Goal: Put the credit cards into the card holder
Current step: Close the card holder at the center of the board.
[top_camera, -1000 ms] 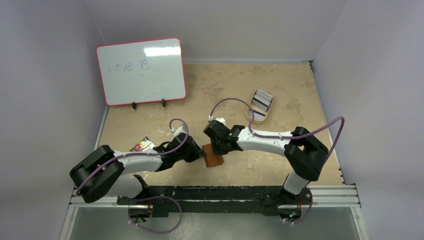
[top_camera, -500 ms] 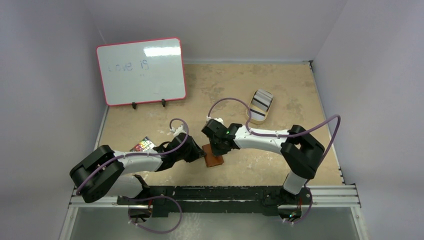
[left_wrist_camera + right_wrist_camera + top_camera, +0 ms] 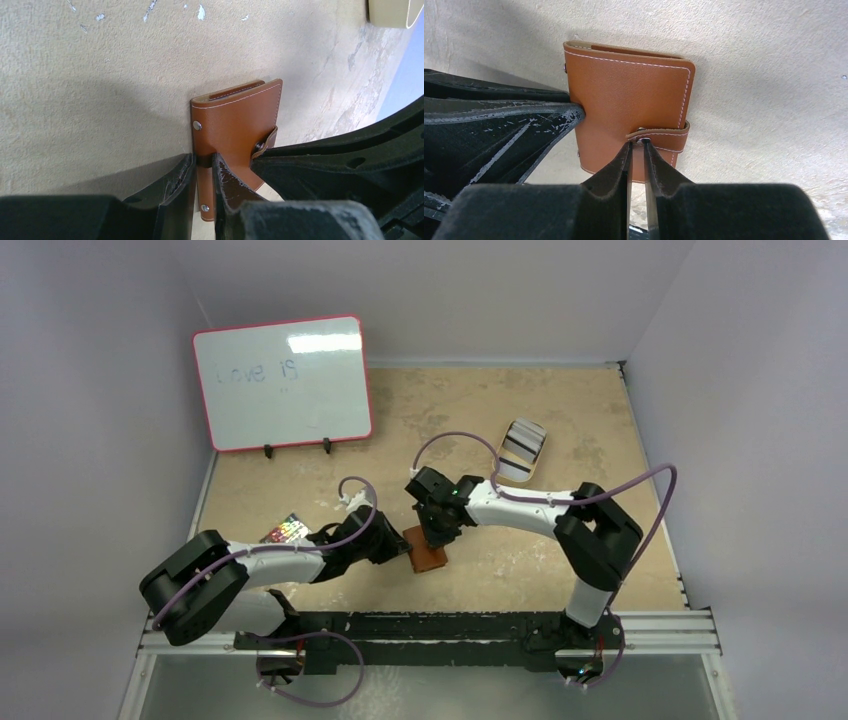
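The card holder (image 3: 428,559), a brown leather wallet fastened by a snap strap, lies between the two arms. My left gripper (image 3: 202,162) is shut on its spine edge (image 3: 235,120) and reaches in from the left (image 3: 402,548). My right gripper (image 3: 638,146) comes from above (image 3: 437,539). Its jaws are almost together, and the tips pinch the strap (image 3: 664,135) at the snap button on the wallet's cover (image 3: 624,90). The credit cards (image 3: 522,443), pale with dark stripes, lie stacked in a tan oval tin at the back right, away from both grippers.
The tan tin (image 3: 512,477) shows as a corner (image 3: 395,12) in the left wrist view. A red-framed whiteboard (image 3: 283,382) stands at the back left. A small colourful item (image 3: 285,531) lies beside the left arm. Grey walls close in both sides.
The right arm has swung a little to the left and back while its gripper stays at the card holder. The left arm and the card holder have not moved.
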{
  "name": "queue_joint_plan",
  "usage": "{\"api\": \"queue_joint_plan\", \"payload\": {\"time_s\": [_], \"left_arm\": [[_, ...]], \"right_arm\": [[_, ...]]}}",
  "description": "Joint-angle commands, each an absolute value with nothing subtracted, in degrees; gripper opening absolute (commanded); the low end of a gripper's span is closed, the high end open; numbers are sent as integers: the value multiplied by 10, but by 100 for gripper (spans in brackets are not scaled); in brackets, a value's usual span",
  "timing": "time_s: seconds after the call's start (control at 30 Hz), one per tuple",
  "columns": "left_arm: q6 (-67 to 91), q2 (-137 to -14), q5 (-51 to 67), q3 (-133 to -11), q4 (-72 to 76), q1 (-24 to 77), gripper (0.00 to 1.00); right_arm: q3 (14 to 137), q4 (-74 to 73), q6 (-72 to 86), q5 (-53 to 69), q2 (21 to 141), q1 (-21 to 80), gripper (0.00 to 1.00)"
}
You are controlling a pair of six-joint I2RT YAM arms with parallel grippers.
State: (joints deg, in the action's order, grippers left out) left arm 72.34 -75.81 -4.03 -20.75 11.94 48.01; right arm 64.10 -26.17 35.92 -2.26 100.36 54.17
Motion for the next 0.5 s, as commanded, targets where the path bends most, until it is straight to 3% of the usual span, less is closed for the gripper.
{"api": "queue_joint_plan", "payload": {"time_s": [0.0, 0.47], "left_arm": [[717, -762, -43, -206, 153, 480, 17], [703, -767, -34, -201, 169, 480, 17]], "right_arm": [[649, -241, 320, 0, 1055, 528, 17], [705, -274, 251, 69, 1147, 484, 19]]}}
